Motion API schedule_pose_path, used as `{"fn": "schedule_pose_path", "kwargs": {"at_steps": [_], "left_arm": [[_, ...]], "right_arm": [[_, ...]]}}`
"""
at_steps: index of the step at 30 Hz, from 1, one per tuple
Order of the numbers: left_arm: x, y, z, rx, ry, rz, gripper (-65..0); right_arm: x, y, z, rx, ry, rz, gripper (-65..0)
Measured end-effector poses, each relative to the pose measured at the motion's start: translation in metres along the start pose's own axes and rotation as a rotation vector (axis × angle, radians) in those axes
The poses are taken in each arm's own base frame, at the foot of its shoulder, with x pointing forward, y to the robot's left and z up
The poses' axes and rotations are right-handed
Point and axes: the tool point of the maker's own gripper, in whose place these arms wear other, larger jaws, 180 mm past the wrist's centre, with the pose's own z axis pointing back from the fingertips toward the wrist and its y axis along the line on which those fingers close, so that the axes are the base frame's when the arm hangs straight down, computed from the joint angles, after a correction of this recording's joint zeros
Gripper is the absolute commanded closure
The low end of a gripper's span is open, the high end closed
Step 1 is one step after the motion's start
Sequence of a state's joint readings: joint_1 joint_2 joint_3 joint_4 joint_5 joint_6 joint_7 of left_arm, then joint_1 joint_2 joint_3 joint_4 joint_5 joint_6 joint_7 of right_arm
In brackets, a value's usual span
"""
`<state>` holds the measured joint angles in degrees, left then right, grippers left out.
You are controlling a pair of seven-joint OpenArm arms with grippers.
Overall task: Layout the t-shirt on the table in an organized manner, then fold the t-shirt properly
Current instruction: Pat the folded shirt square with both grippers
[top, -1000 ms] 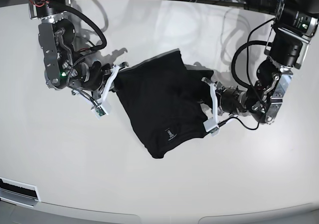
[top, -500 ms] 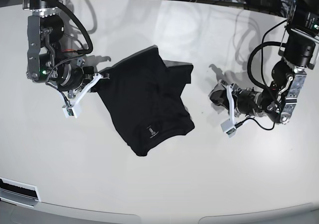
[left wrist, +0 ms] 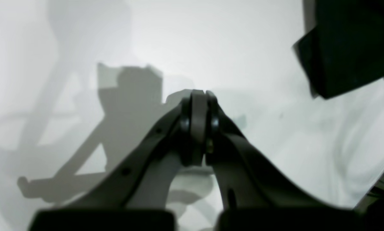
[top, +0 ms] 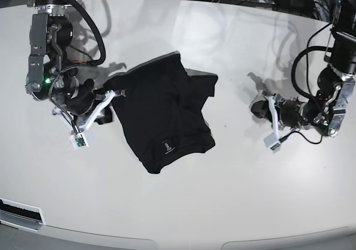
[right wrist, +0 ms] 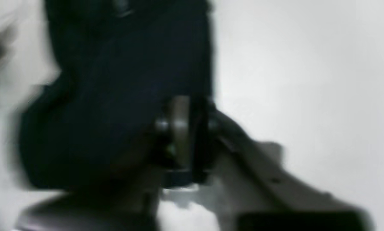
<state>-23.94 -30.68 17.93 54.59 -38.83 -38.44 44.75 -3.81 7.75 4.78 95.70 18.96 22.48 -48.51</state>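
Black fabric — the t-shirt [top: 164,115] lies bunched and partly doubled over near the middle of the table [top: 183,205], label mark toward the near edge. Since a second ago the left gripper [top: 271,120] has drawn well clear to the side; its fingers are pressed together on nothing. The right gripper [top: 93,115] has dragged the garment sideways and remains at its edge, though whether it pinches cloth cannot be told — the wrist view is blurred. Judgement: layout is unfinished. The left arm sits low, the right is raised, forearms reaching inward.
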Motion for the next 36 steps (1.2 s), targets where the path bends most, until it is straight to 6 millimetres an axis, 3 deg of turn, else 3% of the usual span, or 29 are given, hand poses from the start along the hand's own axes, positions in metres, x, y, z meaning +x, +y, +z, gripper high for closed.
{"fn": "schedule_pose_path", "kwargs": {"at_steps": [4,7,10,19,22,25,27,32,36], "left_arm": [[0.000,0.008,0.012,0.000,-0.026,0.032,0.0],[-0.007,0.012,0.019,-0.001,-0.004,0.052,0.0],[-0.010,0.012,0.021,-0.007,0.005,0.063,0.0],[-0.008,0.009,0.020,-0.019,-0.002,0.060,0.0],[-0.007,0.010,0.020,-0.018,-0.003,0.059,0.0],[-0.008,0.009,0.020,-0.018,-0.002,0.060,0.0],[-0.008,0.009,0.020,-0.018,-0.002,0.060,0.0],[-0.002,0.002,0.021,-0.063,-0.031,0.091,0.0],[0.007,-0.011,0.025,-0.149,-0.088,0.172,0.0]], "right_arm": [[-0.021,-0.020,-0.010,-0.086,0.047,-0.007,0.0],[-0.046,-0.023,-0.021,-0.083,0.108,-0.017,0.0],[-0.068,-0.007,-0.027,0.011,0.167,0.005,0.0],[-0.099,0.058,-0.020,0.240,0.245,-0.002,0.0],[-0.109,0.071,-0.012,0.261,0.249,-0.008,0.0],[-0.114,0.071,-0.001,0.237,0.260,-0.003,0.0],[-0.105,0.071,0.007,0.219,0.238,0.021,0.0],[-0.036,0.083,0.031,0.242,0.022,0.081,0.0],[-0.019,0.114,0.052,0.434,-0.063,0.116,0.0]]}}
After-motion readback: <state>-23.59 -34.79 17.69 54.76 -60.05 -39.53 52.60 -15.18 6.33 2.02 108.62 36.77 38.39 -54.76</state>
